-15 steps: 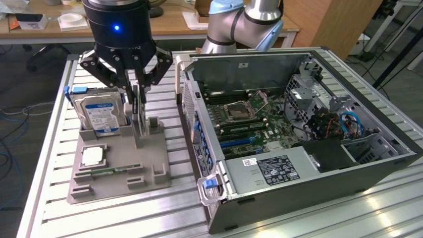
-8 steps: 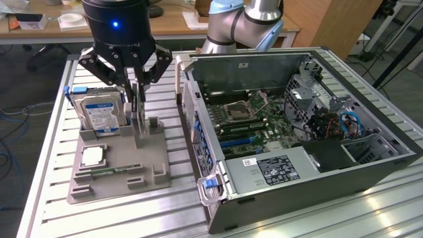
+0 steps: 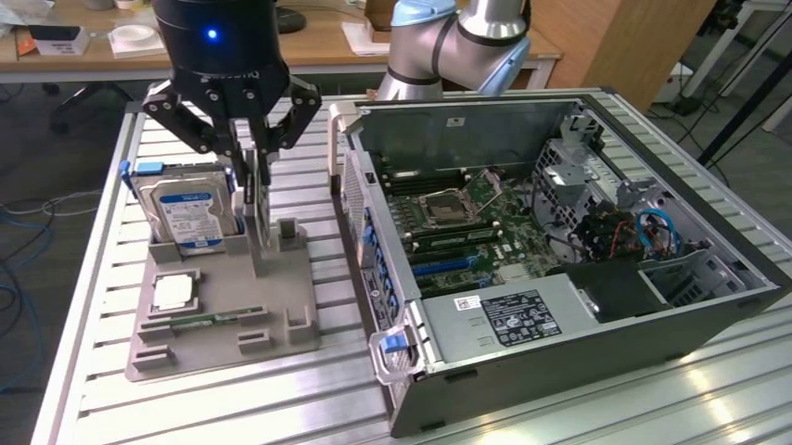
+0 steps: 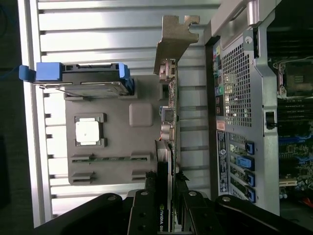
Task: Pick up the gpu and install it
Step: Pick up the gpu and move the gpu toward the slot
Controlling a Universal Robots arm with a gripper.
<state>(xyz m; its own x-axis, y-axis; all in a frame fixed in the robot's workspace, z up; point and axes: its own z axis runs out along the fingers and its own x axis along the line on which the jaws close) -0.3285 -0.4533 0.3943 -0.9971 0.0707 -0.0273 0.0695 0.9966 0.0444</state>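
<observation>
Your gripper (image 3: 254, 181) hangs low over the grey holder tray (image 3: 223, 348), on the exterior view's left side of the counter (image 3: 310, 399). The jaws are opening around the gpu (image 3: 261, 227), one at each flat face. The card stands upright on its long edge with its lower edge down at the tray, so I honestly can't tell whether it's clear of its slot. In the wrist view you get the card edge-on: it runs straight out from between the jaws, with the silver bracket (image 4: 173, 39) at the end away from them. The hard drive (image 3: 185, 209) stands in the tray just to the exterior view's left of the card, and the open computer case (image 3: 557, 371) sits near the tray on the right
</observation>
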